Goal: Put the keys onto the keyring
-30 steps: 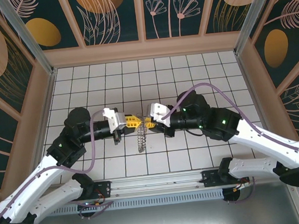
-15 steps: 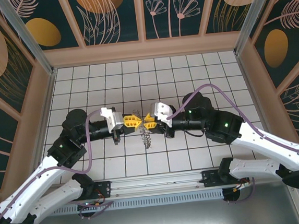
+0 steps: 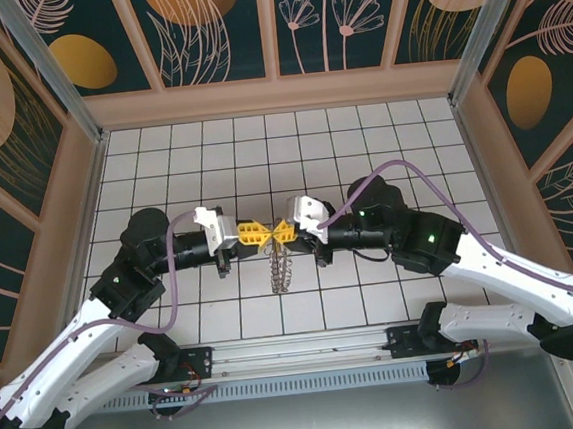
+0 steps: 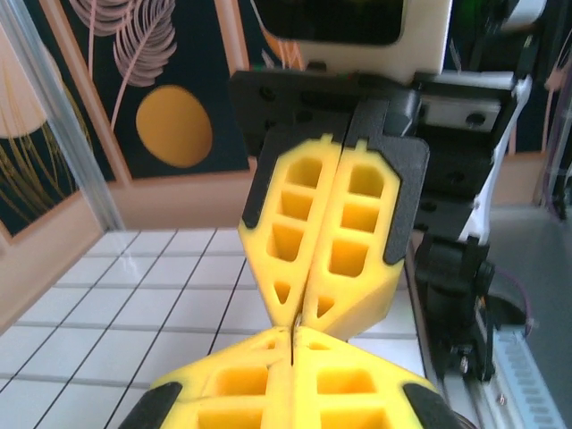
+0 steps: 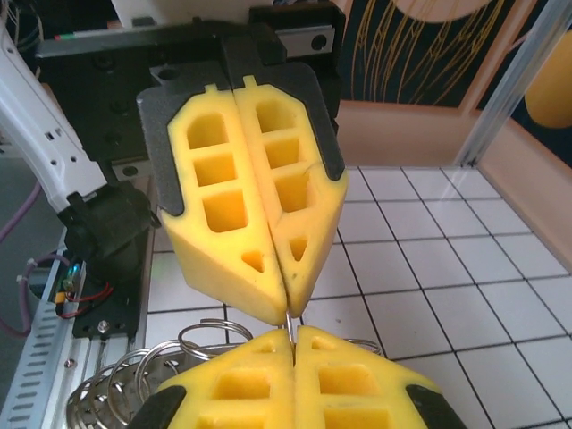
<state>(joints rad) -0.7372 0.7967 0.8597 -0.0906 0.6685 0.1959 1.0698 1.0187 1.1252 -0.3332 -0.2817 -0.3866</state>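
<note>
The keyring (image 3: 280, 267) hangs edge-on in the air over the middle of the tiled floor (image 3: 380, 136), just below and a touch right of the spot where my two sets of yellow fingers meet; from my right wrist its grey wire loops (image 5: 192, 344) show low on the left, just beside my own fingertips. My left gripper (image 3: 258, 234) reaches in from the left and my right gripper (image 3: 274, 234) from the right, tip against tip, both clenched with their pads pressed flat together. A thin metal sliver (image 5: 289, 323) pokes out between the two pairs of tips, but I cannot tell what it belongs to, nor which of my grippers carries the ring. Both forearms lie level, well above the tiles, with the patterned dark walls (image 3: 220, 30) well beyond on the far side
</note>
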